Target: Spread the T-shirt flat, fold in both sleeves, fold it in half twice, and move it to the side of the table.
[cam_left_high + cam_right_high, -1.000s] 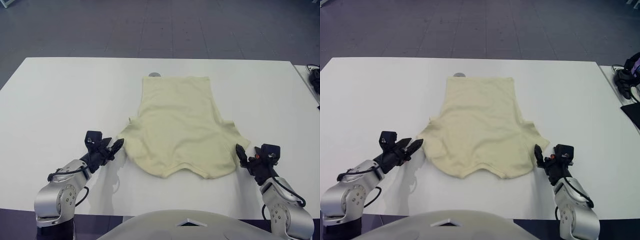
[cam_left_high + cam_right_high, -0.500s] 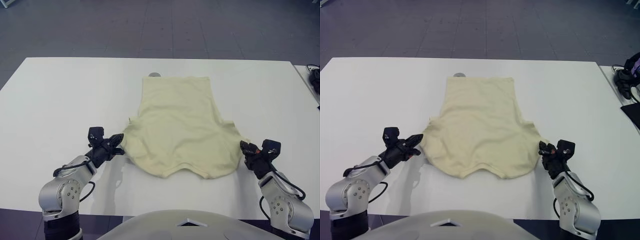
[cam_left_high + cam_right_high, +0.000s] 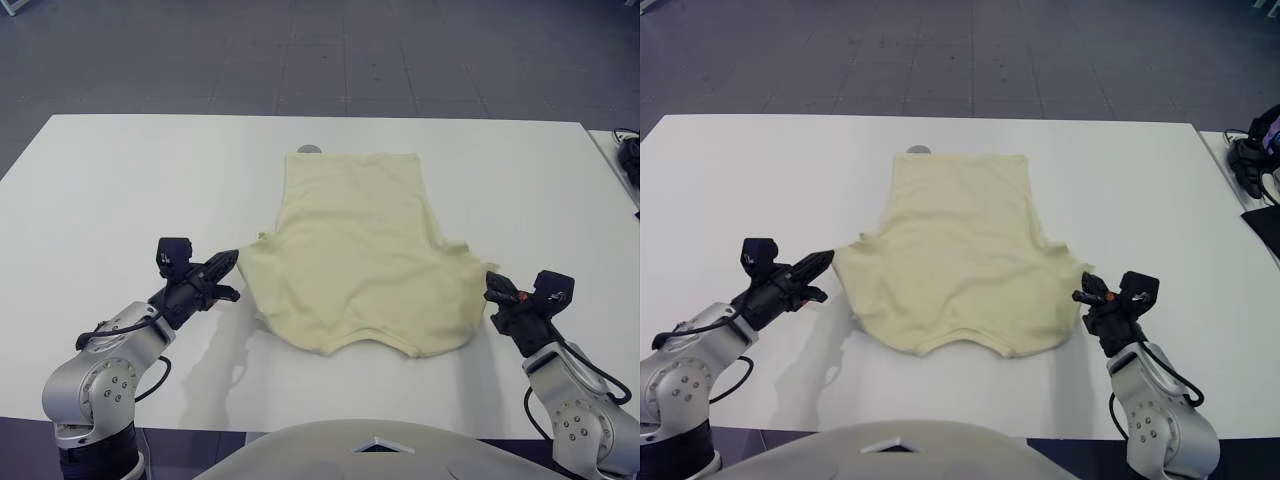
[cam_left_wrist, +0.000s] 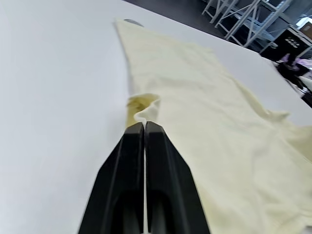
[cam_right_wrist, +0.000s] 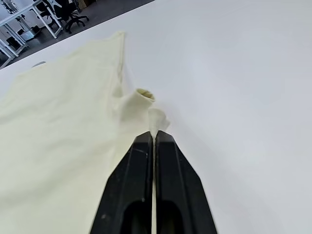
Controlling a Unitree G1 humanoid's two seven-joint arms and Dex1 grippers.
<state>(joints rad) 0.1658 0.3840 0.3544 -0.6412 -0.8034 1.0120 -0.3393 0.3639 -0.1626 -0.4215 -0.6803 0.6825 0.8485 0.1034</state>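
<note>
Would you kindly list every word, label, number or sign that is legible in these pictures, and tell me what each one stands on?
None can be read.
The T-shirt is plain, with no print showing.
The table bears no marks.
A dark case in the room behind carries a pale mark, too blurred to read.

The pale yellow T-shirt [image 3: 360, 250] lies near the middle of the white worktop [image 3: 120, 180], straight hem toward the far edge and collar toward the near edge. Its body is mostly flat, with soft wrinkles around the shoulders. Each short sleeve points outward, its bunched tip pinched between closed fingers: the left gripper [image 3: 231, 272] on one, the right gripper [image 3: 491, 291] on the other.
</note>
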